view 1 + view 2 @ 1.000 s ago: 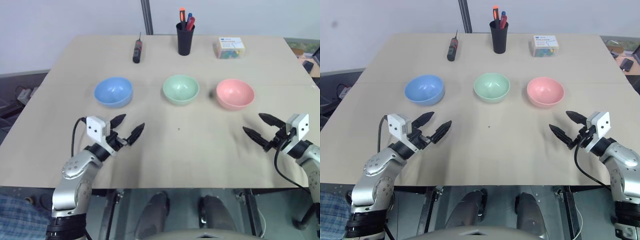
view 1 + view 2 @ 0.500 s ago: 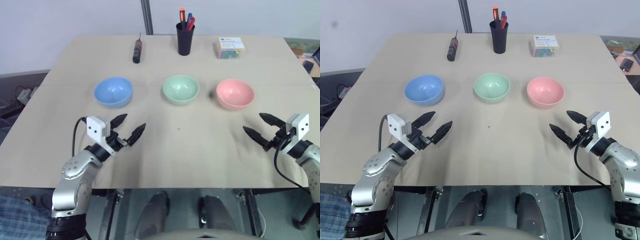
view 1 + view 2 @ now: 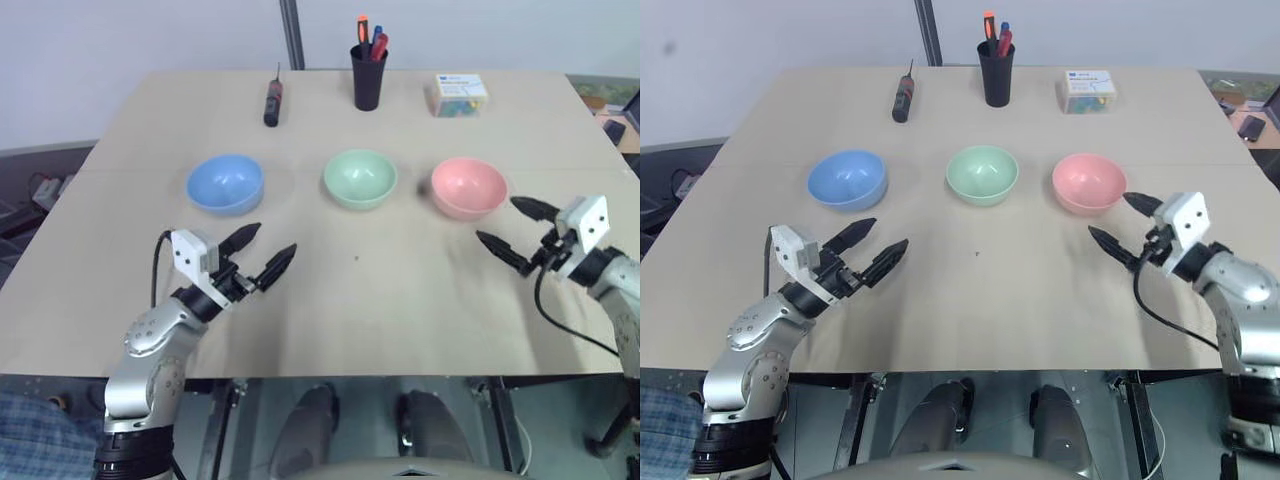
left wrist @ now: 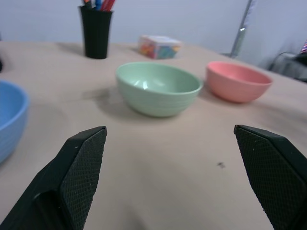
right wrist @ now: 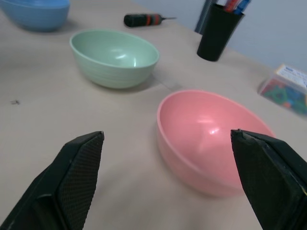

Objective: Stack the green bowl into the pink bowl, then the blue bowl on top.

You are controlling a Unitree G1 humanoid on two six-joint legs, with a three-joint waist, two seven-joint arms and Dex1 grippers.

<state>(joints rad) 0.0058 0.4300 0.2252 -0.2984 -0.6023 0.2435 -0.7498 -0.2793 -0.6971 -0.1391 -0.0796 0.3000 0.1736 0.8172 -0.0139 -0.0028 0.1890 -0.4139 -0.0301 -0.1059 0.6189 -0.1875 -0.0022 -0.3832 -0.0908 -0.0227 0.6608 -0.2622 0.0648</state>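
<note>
Three bowls sit in a row across the middle of the table [image 3: 120, 290]: the blue bowl [image 3: 226, 183] on the left, the green bowl [image 3: 360, 178] in the centre, the pink bowl [image 3: 468, 187] on the right, each apart from its neighbour. The left gripper [image 3: 258, 254] hangs near of the blue bowl, fingers spread wide and empty. The right gripper [image 3: 515, 232], equally wide and empty, hovers just beside the pink bowl. A glossy rim could slip from the fingers, or the right gripper might nudge the pink bowl out of line.

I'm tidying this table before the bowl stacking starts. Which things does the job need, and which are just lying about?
Needed:
green bowl, middle of the row
pink bowl, on the right
blue bowl, on the left

Lying about, along the far edge:
screwdriver
black pen cup
small clear box of colourful bits
</note>
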